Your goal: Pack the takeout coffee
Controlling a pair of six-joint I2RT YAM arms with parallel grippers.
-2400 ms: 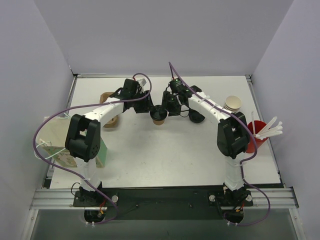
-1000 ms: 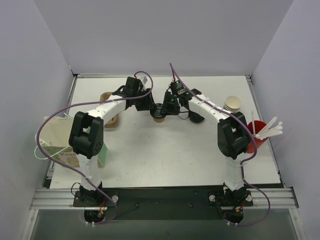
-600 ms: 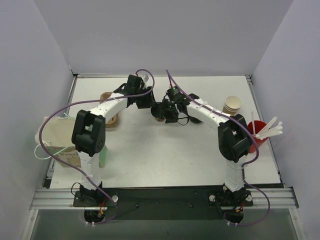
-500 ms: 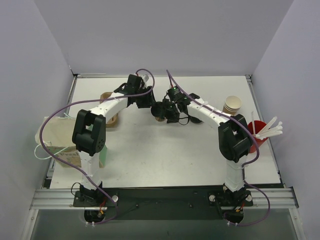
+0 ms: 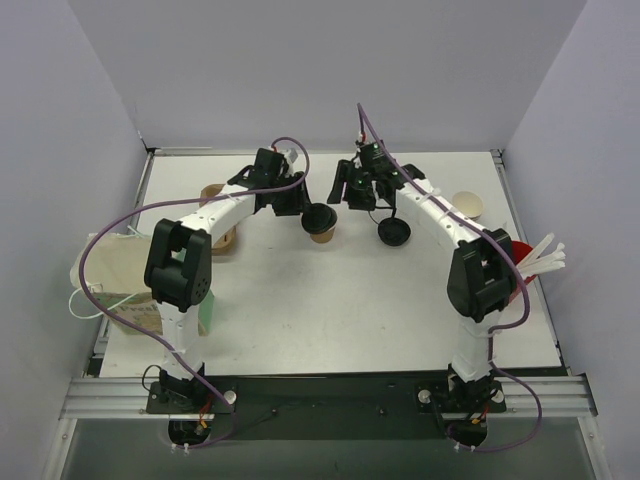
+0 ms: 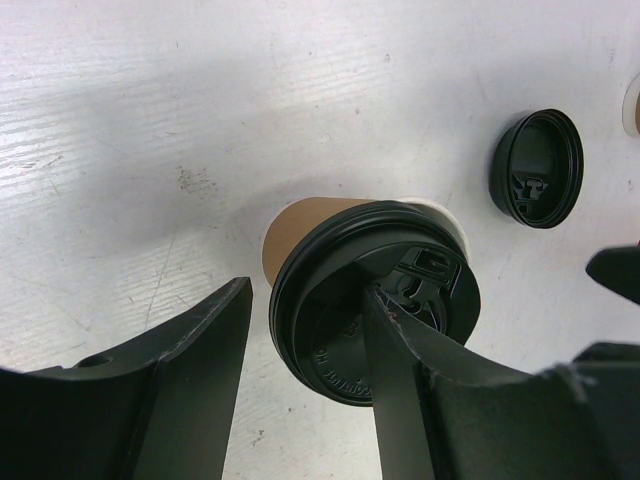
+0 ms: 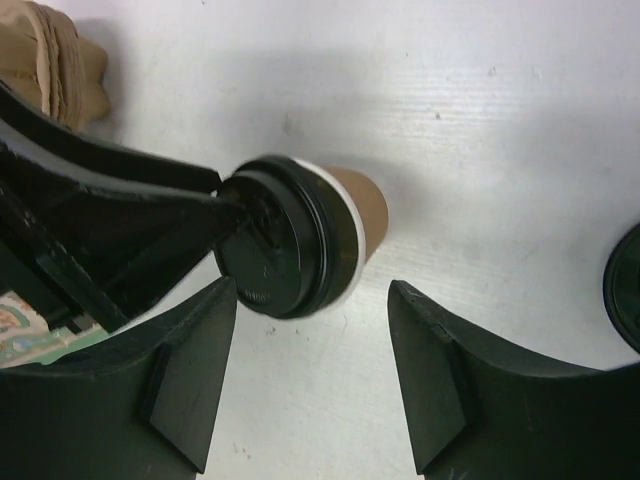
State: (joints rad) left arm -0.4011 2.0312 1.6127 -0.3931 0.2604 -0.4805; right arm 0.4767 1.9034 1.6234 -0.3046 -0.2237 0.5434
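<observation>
- Well, your takeout coffee (image 5: 320,222) was a small brown kraft cup with a pale band at the rim. Its black lid (image 6: 320,320) was wider than the body and had a moulded sip tab.
- It stood upright on the table (image 5: 300,320), a little toward 12 o'clock from the middle, between your two grippers.
- You had one coffee and one loose lid (image 5: 393,232) near its 3 o'clock. One stack of paper cups sat farther that way, and one red cup (image 5: 520,248) held white stirrers (image 5: 545,255).
- One tan carrier (image 5: 212,193) lay at the coffee's 9 o'clock, and one paper bag (image 5: 110,265) lay at the table's 9 o'clock edge.
- Your left gripper (image 6: 305,290) sat at the coffee's 10 o'clock with its fingers (image 6: 400,370) parted. One lay across the lid and the other stood just beside the cup wall. I cannot tell whether it gripped.
- Your right gripper (image 7: 310,290) hung at the coffee's 1 o'clock, fingers spread wide and holding nothing.
- Half a second earlier that right gripper was over the lid. It had since pulled back, uncovering the loose lid, while the coffee and left gripper barely shifted.
</observation>
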